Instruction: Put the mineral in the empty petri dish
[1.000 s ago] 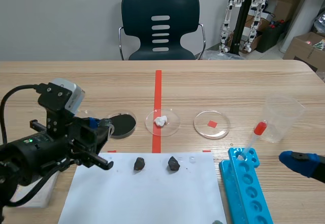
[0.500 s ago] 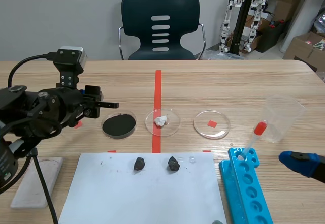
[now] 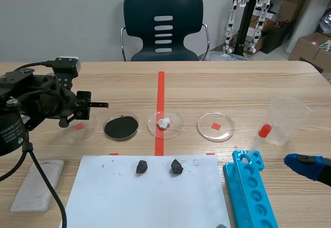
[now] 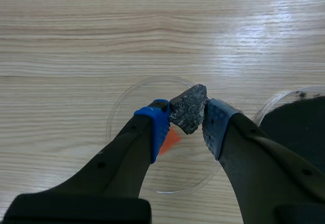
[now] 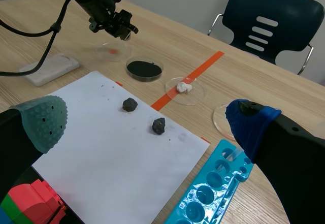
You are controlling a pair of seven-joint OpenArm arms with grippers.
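**Mineral held over dish, not yet released**

Near right: right gripper point(image 5: 147, 115) idle, fingers spread wide, holding nothing. White sheet point(image 3: 150, 202) bears one dark stone point(image 3: 142, 166) and a second stone point(image 3: 177, 166); blue tube rack point(image 3: 251, 194) to its right. Left, farther back: left gripper point(image 4: 185, 120) clamps the mineral point(image 4: 189, 108), hanging above the empty petri dish point(image 4: 122, 99). Pickup looks done; lowering and release remain. Black-powder dish point(image 3: 121, 127) sits just right of the target; nothing blocks the drop. Farther right: dish with white lump point(image 3: 165, 123), plastic cup point(image 3: 288, 119)

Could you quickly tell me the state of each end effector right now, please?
Left end effector: shut on the rock, over the empty dish.
Right end effector: open, holding nothing.
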